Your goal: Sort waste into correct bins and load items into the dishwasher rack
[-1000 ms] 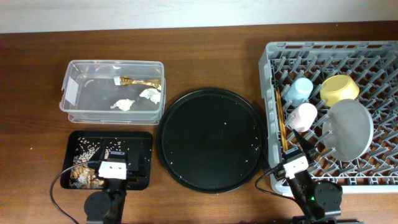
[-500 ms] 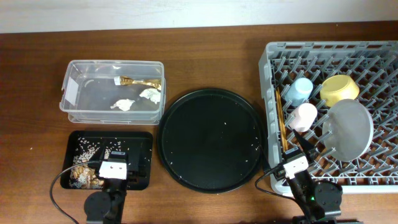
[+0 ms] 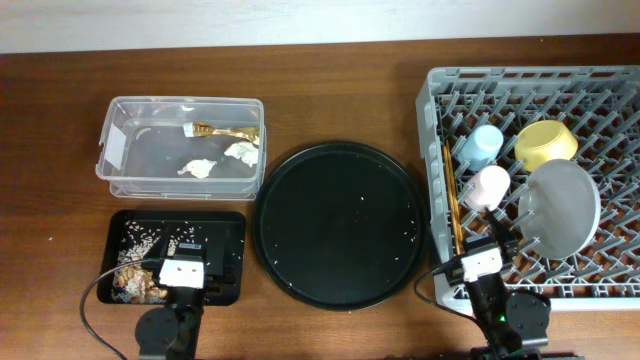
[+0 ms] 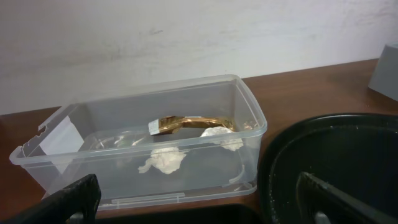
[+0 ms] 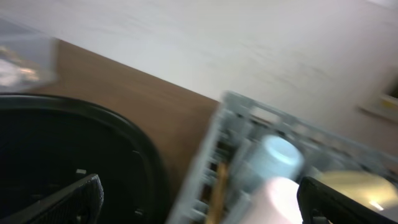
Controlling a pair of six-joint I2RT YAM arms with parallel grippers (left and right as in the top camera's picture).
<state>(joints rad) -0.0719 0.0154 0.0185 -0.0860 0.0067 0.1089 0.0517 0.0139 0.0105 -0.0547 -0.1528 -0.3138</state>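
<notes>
pink cup point(image 3: 489, 187) in dishwasher rack point(image 3: 560, 88)

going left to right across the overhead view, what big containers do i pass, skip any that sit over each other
clear tub → round black tray → dishwasher rack

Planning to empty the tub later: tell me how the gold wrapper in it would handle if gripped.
Probably very light and floppy: the gold wrapper looks like thin crumpled foil. It would likely crush rather than resist. Its shiny surface may slip, though creases should give hold.
</notes>
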